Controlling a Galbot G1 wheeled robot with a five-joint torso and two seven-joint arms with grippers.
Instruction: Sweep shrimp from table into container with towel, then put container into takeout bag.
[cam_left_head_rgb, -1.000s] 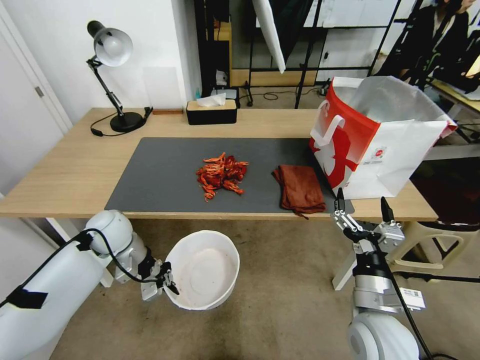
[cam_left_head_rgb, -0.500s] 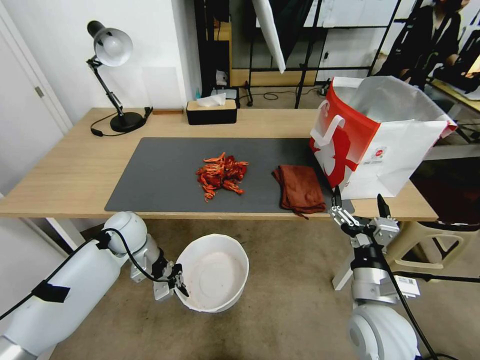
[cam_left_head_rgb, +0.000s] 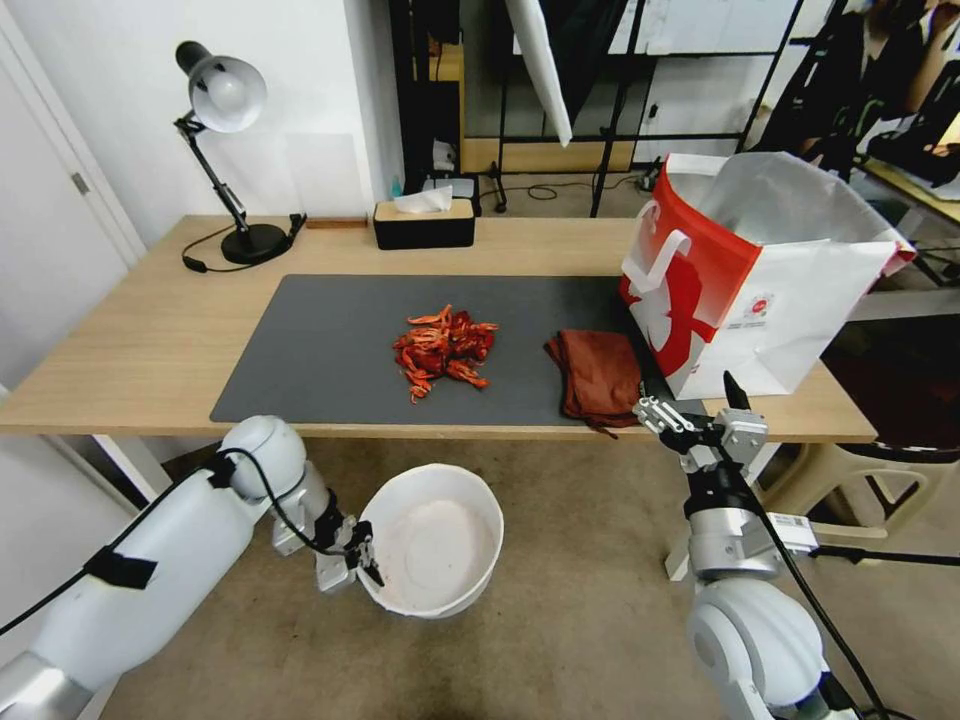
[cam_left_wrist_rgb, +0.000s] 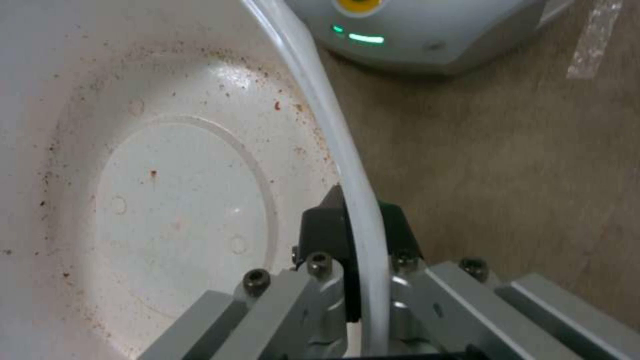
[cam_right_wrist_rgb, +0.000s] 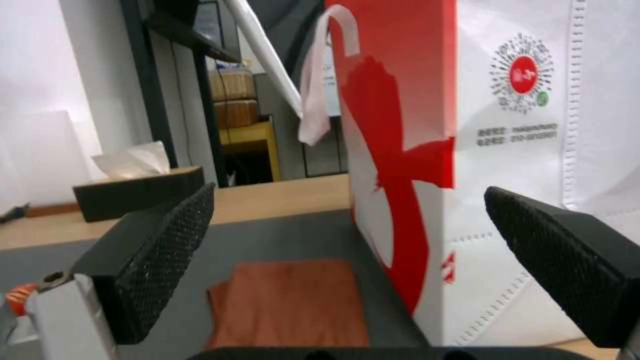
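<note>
The shrimp (cam_left_head_rgb: 443, 352) lie in a red-orange pile mid-mat on the table (cam_left_head_rgb: 130, 340). To their right, the folded rust-red towel (cam_left_head_rgb: 598, 375) (cam_right_wrist_rgb: 287, 300) lies beside the red-and-white takeout bag (cam_left_head_rgb: 740, 280) (cam_right_wrist_rgb: 413, 125). My left gripper (cam_left_head_rgb: 360, 560) (cam_left_wrist_rgb: 360, 215) is shut on the rim of the white container (cam_left_head_rgb: 435, 540) (cam_left_wrist_rgb: 167, 200), holding it over the floor below the table's front edge. My right gripper (cam_left_head_rgb: 688, 395) (cam_right_wrist_rgb: 350, 192) stands open at the table's front edge, just right of the towel's near corner, with nothing between its fingers.
A black tissue box (cam_left_head_rgb: 422, 222) (cam_right_wrist_rgb: 137, 192) and a desk lamp (cam_left_head_rgb: 225, 150) stand at the back of the table. The bag stands just beyond my right gripper. Shelving and cables fill the room behind.
My left arm has carried the container a little to the right. My right gripper has moved in toward the towel's near corner.
</note>
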